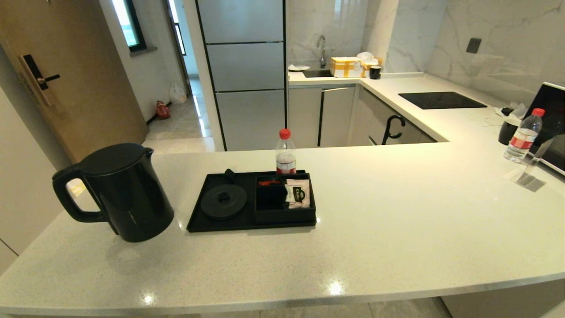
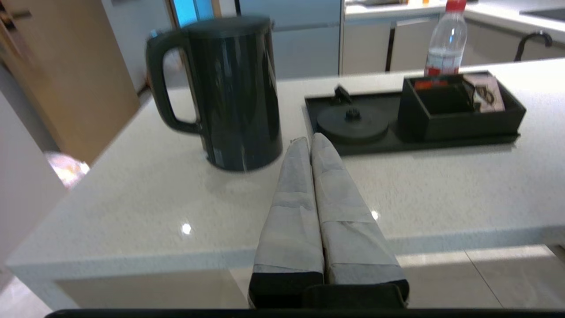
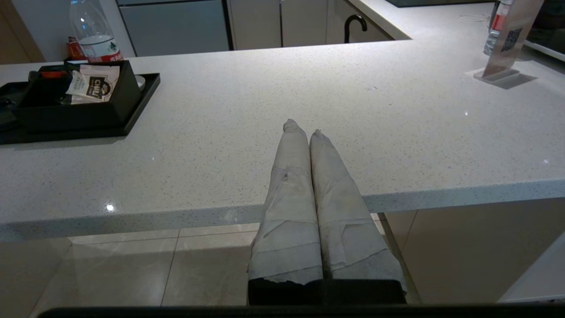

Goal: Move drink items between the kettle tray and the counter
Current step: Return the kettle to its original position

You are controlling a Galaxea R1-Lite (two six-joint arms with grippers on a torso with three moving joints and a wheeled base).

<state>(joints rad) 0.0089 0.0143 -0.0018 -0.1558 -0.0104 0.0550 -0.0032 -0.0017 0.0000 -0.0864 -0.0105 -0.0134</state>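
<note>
While kettle [image 1: 119, 192] stands on counter [image 1: 397, 229] | sachet [image 1: 298, 194] in tray [image 1: 198, 221] compartment | both claws clenched, empty

- My kettle [image 1: 119, 192], tall, matte black and lidded, is standing upright on the counter [image 1: 397, 229], just left of the tray, handle pointing left.
- The black kettle tray [image 1: 251, 201] is lying flat, its round base disc bare.
- A whitish-pink sachet [image 1: 298, 193] is leaning inside the tray's right compartment.
</note>
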